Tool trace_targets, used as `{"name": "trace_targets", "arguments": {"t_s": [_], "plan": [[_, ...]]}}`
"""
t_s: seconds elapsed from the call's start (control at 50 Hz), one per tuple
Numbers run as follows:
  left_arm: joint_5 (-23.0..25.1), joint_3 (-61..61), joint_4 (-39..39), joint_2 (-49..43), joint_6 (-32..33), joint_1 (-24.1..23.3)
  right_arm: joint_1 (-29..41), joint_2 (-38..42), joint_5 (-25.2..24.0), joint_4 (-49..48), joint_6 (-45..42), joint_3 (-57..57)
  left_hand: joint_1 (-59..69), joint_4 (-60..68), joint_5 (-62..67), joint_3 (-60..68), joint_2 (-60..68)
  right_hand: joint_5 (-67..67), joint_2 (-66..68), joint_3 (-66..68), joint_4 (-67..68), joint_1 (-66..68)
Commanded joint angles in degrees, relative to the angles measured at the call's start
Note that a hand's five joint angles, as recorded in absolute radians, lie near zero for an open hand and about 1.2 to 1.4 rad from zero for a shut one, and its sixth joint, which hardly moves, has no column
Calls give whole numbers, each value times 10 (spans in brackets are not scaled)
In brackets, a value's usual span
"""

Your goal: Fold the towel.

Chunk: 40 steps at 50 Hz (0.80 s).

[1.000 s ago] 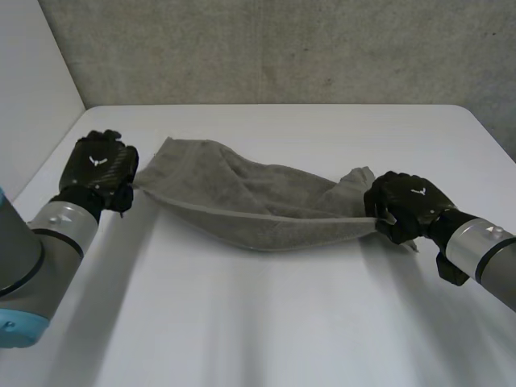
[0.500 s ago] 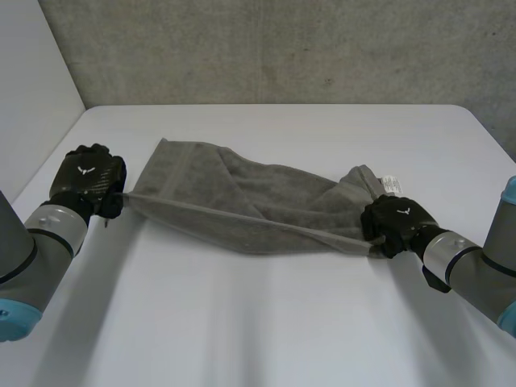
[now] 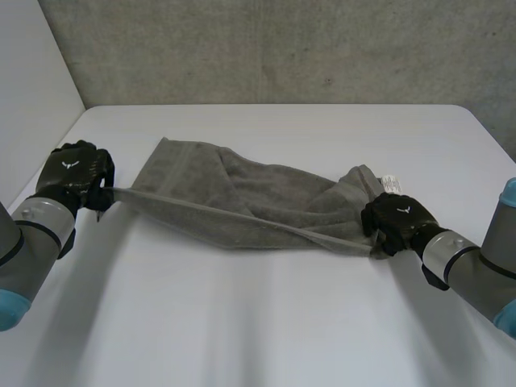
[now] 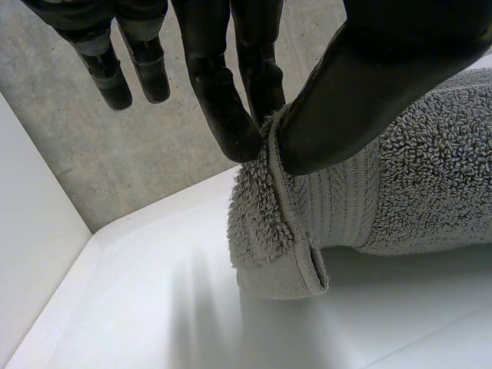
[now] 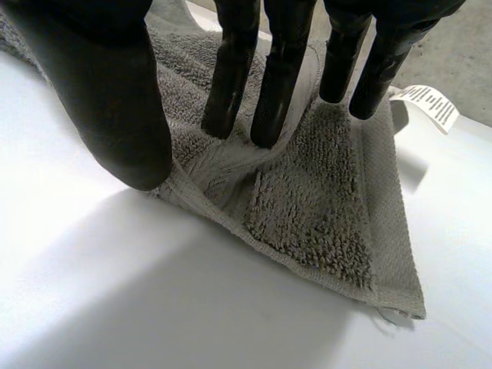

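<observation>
Left hand (image 3: 72,171): thumb and fingers pinching a hemmed corner of the towel (image 3: 242,201), thumb hiding the grip. Towel: grey, bunched, stretched between both hands over the white table (image 3: 282,322) (near edge taut). Right hand (image 3: 397,218): thumb and fingers parted over the opposite end beside an unreadable label (image 5: 427,104).
</observation>
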Motion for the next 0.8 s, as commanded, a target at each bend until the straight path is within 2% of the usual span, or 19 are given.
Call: {"name": "trace_targets", "arguments": {"t_s": [0.02, 0.08, 0.12, 0.14, 0.16, 0.2, 0.26, 0.28, 0.3, 0.32, 0.44, 0.8], "plan": [[0, -1, 0, 1, 1, 2, 1, -1, -12, 1, 0, -3, 56, -34, 48, -30, 26, 273, 270, -25, -44, 270], [0, -3, 0, 3, 0, 2, -3, -16, -23, 2, 2, -1, 56, -34, 48, -30, 26, 273, 270, -25, -44, 270], [0, -5, 0, 4, 0, 2, -5, -81, -23, -1, 8, 12, 56, -34, 48, -30, 26, 273, 270, -25, -44, 270], [0, -6, 0, 5, 0, 1, -6, -81, -23, -1, 8, 12, 56, -34, 48, -30, 26, 273, 270, -25, -44, 270], [0, -7, 0, 6, 0, -1, -7, -126, -24, -7, 11, 21, 56, -34, 48, -30, 26, 273, 270, -25, -44, 270], [0, -7, 0, 5, 0, -5, -12, -138, -24, -13, 12, 23, 56, -34, 48, -30, 26, 273, 270, -25, -44, 270], [0, -8, 0, 0, 1, -6, -5, -63, -15, -7, 1, 7, 56, -34, 48, -30, 26, 273, 270, -25, -44, 270], [0, -8, 0, 0, 1, -6, -5, -63, -15, -7, 1, 7, 56, -34, 48, -30, 26, 273, 270, -25, -44, 270], [0, -9, 0, -1, 0, -6, 1, -35, -13, -2, -4, -2, 56, -34, 48, -30, 26, 80, 77, -25, -44, 77], [0, -9, 0, -2, 0, -6, 4, -23, -9, 2, -17, -9, 56, -34, 48, -30, 26, 30, 27, -25, -44, 27], [1, -9, 0, -2, 1, -5, 7, -8, 16, 9, -62, -14, 56, -34, 48, -30, 26, -17, -21, -25, -44, -20], [1, -9, 0, -3, 1, 0, 2, 8, 21, 14, -62, 1, 56, -34, 48, -30, 26, -32, -36, -25, -44, -36]]}}
